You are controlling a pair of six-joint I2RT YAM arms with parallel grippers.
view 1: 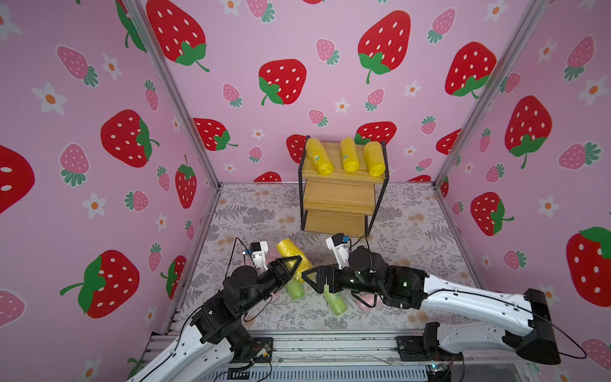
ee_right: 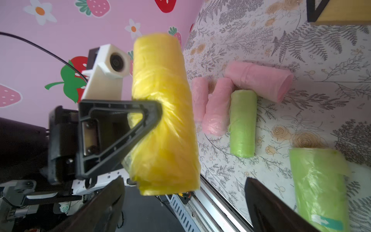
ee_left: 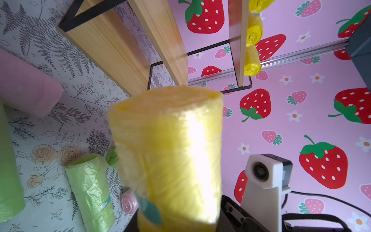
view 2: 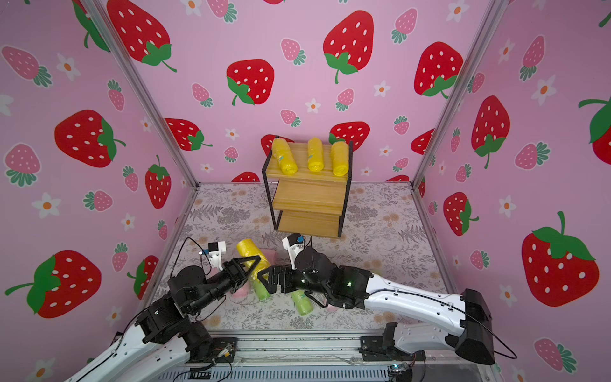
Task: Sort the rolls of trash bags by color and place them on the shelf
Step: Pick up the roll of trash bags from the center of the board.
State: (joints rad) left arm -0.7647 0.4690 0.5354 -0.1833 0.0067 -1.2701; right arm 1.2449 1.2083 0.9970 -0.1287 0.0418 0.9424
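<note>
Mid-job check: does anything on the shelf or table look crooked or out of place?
The leftmost yellow plastic-film roll lies slanted on the top board of the wooden wire-framed shelf, while the middle yellow roll and the right yellow roll lie straighter. Nothing else stands out.

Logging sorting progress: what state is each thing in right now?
left gripper, shut on held yellow roll
held yellow roll, lifted off table
right gripper, open, empty
shelf, upright
three yellow rolls, lying on top tier
green rolls, lying on table
pink rolls, lying on table

Both arms reach inward, left pincer (view 1: 295,264) clamped partway, right pincer (view 1: 310,283) spread wide, tips close together.
</note>
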